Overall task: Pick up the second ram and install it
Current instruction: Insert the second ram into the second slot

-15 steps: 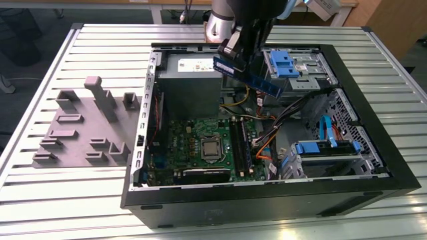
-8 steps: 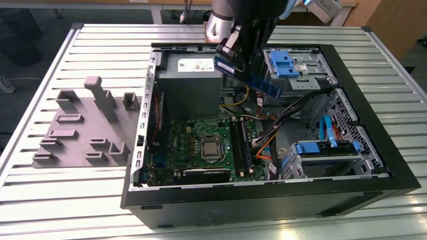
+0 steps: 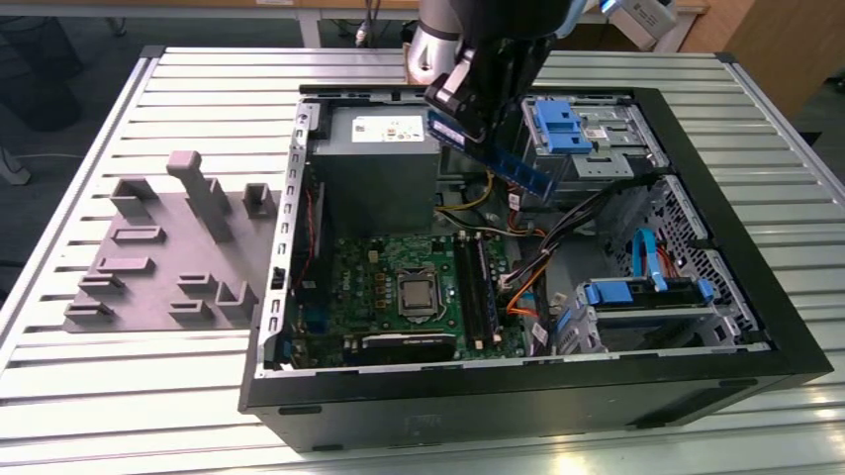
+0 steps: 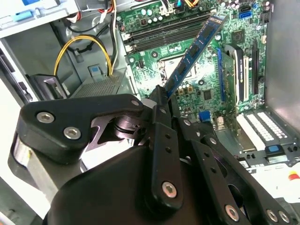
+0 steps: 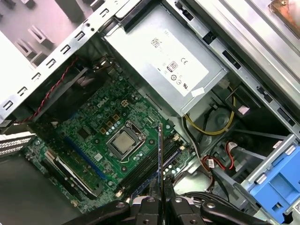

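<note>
Black fingers pinch second ram, a long thin dark circuit-board stick with black chips, partway along its length, both ends sticking out past the fingers | exterior view's left: grey blocky plastic fixture tray on ribbed metal bench | right of it: ram hangs tilted above open black computer case, apart from long black memory slots

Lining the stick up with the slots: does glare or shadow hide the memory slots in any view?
Exterior view: glare falls on the table slats, off the memory slots, dim inside the computer case but visible. Second wrist view: slots evenly lit behind the second ram. First wrist view: slots lit, glare-free.
</note>
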`<state>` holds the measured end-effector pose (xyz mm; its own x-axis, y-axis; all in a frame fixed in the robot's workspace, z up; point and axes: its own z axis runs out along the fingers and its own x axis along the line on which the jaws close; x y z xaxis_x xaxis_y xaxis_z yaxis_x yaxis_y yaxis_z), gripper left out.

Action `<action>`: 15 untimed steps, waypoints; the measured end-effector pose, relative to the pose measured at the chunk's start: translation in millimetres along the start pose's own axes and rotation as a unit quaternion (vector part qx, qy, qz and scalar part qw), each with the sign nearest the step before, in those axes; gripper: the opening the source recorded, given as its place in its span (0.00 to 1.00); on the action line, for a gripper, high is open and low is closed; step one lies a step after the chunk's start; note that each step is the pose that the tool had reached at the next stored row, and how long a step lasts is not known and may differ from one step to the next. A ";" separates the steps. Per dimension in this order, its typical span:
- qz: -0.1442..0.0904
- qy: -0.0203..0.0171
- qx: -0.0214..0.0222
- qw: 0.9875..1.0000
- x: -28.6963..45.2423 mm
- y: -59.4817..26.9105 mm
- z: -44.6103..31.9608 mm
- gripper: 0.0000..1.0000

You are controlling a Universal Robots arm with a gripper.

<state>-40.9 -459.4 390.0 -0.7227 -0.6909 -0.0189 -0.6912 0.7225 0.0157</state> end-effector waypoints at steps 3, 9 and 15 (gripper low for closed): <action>0.010 0.000 0.000 1.000 -0.2 -0.2 0.1 0.14; 0.032 0.000 0.001 0.999 -0.4 -0.4 0.3 0.14; 0.056 0.000 0.002 0.998 -0.6 -0.6 0.5 0.14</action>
<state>-40.0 -459.4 389.5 -0.7956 -0.6056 -0.0165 -0.6058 0.7955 0.0129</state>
